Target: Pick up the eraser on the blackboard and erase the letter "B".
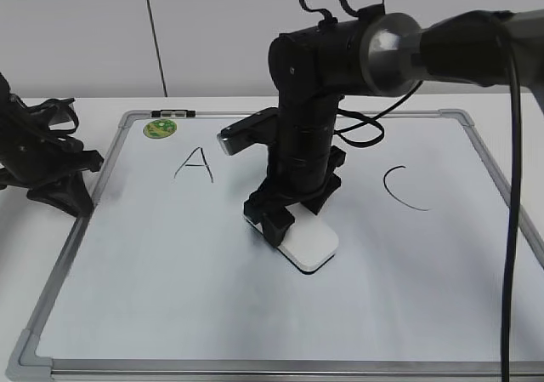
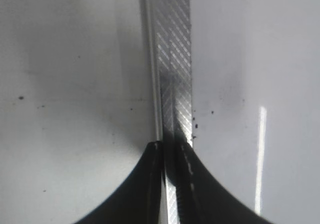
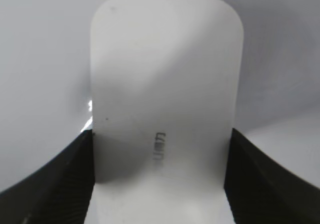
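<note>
The white eraser (image 1: 310,244) lies flat on the blackboard (image 1: 170,263), which is a white glossy board with a grey frame, near the board's middle. My right gripper (image 1: 285,220) is shut on the eraser; in the right wrist view both black fingers press its long sides (image 3: 165,84), and a small grey mark shows on its top. The letter "B" is not visible; the right arm covers the spot between the black "A" (image 1: 195,164) and "C" (image 1: 405,188). My left gripper (image 2: 170,146) is shut on the board's left frame edge (image 2: 175,59).
A small green round magnet (image 1: 160,128) sits at the board's top left, beside a black clip (image 1: 172,112) on the frame. The left arm (image 1: 42,156) reaches over the white table left of the board. A black cable (image 1: 512,229) hangs along the right side.
</note>
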Robot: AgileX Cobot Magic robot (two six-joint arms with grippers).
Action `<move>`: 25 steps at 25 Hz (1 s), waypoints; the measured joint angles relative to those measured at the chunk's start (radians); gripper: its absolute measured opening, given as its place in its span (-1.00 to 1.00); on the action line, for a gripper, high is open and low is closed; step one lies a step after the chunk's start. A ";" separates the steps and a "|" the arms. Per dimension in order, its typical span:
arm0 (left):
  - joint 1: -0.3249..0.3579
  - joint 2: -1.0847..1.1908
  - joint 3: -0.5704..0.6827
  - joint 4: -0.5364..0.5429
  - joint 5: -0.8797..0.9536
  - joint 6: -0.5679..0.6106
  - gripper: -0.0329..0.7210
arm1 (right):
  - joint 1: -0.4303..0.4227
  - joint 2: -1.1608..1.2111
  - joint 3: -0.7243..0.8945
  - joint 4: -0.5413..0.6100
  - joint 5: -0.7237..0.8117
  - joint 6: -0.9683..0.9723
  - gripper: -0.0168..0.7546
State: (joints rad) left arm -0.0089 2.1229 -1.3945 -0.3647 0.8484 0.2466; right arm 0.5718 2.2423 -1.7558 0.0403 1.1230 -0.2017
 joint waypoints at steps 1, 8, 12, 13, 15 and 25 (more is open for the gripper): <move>0.000 0.000 0.000 0.000 0.000 0.000 -0.81 | 0.001 -0.005 0.005 -0.012 0.000 0.007 0.41; 0.000 0.000 0.000 -0.002 0.002 0.000 -0.81 | -0.056 -0.015 0.014 -0.080 0.044 0.052 0.41; 0.000 0.000 0.000 -0.002 0.002 0.000 -0.81 | -0.120 -0.017 0.014 -0.087 0.046 0.054 0.41; 0.000 0.000 0.000 -0.002 0.002 0.000 -0.81 | -0.133 -0.017 0.014 -0.087 0.046 0.056 0.41; 0.000 0.000 0.000 -0.002 0.003 0.000 -0.81 | -0.146 -0.020 0.014 -0.087 0.046 0.056 0.41; 0.000 0.000 0.000 -0.002 0.006 0.000 -0.81 | -0.173 -0.178 0.035 -0.150 0.068 0.056 0.42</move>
State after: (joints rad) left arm -0.0089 2.1229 -1.3945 -0.3670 0.8543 0.2466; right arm 0.3984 2.0644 -1.7203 -0.1093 1.1912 -0.1456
